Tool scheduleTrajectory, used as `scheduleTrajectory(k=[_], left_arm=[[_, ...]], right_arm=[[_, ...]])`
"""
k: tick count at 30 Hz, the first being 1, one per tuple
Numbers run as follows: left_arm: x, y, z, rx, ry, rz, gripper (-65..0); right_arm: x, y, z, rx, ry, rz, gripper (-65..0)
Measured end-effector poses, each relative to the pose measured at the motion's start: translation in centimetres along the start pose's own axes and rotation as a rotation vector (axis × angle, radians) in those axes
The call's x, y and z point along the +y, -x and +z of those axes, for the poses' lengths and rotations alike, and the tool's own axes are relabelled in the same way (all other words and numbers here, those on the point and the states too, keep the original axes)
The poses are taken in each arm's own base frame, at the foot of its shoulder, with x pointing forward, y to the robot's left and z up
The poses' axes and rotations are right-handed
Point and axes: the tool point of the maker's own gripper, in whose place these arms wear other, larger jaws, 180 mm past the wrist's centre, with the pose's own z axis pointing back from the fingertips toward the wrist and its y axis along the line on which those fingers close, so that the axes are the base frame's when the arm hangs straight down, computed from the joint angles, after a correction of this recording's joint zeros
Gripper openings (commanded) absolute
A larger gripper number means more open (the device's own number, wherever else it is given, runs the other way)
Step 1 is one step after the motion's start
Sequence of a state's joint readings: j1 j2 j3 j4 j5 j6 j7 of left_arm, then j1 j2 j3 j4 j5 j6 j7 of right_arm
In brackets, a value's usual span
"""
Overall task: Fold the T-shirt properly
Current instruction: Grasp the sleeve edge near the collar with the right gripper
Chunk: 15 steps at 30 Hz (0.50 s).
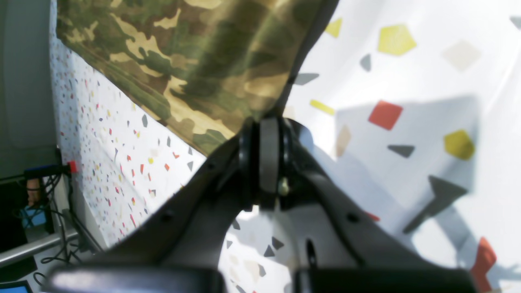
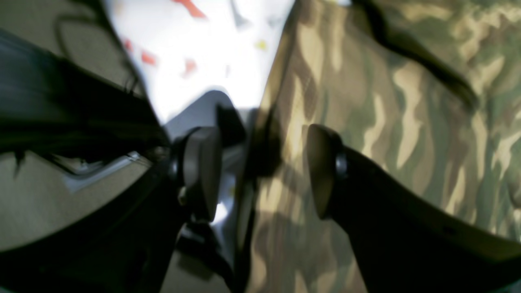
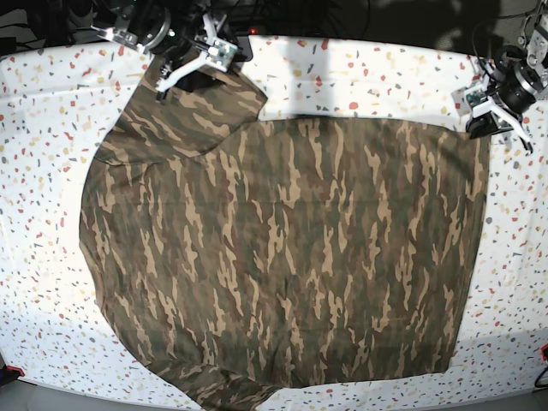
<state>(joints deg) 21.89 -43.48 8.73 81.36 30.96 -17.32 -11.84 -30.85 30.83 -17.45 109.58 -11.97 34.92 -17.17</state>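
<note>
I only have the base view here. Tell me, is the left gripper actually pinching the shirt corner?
Observer: Yes. The left wrist view shows the left gripper shut on a corner of the T-shirt.
Operator: And the right one, at the sleeve?
Observer: The right gripper is open, its jaws apart astride the cloth edge, not clamped.
Operator: Is the corner in the left gripper lifted?
Observer: The left wrist view shows the speckled table cover beyond it, and the corner is lifted off the table.
</note>
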Motion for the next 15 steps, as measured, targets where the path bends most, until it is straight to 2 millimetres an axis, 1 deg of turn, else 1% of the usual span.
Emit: scheduleTrajectory(k=[3,10,12,13,14,15], left_arm=[[0.0,0.0,0.0,0.0,0.0,0.0,-65.0],[0.0,0.0,0.0,0.0,0.0,0.0,-65.0],[0.0,0.0,0.0,0.0,0.0,0.0,-65.0],[0.0,0.0,0.0,0.0,0.0,0.0,-65.0],[0.0,0.0,0.0,0.0,0.0,0.0,-65.0],[0.0,0.0,0.0,0.0,0.0,-0.001,-65.0]], right_arm=[[0.6,0.4,-0.3,0.036,-0.012,-0.006,-31.0],[0.6,2.9,0.2,0.203,-0.02,-0.035,-31.0],[0.3,3.4,0.4,0.234,-0.007,-0.031,-31.0],[-0.1,3.6,0.5,0.249,0.018,-0.016,-31.0],[-0.8,4.4,0.7,0.297,0.051,0.009,-31.0],[-0.8,4.4,0.7,0.291,0.054,0.003,-31.0]])
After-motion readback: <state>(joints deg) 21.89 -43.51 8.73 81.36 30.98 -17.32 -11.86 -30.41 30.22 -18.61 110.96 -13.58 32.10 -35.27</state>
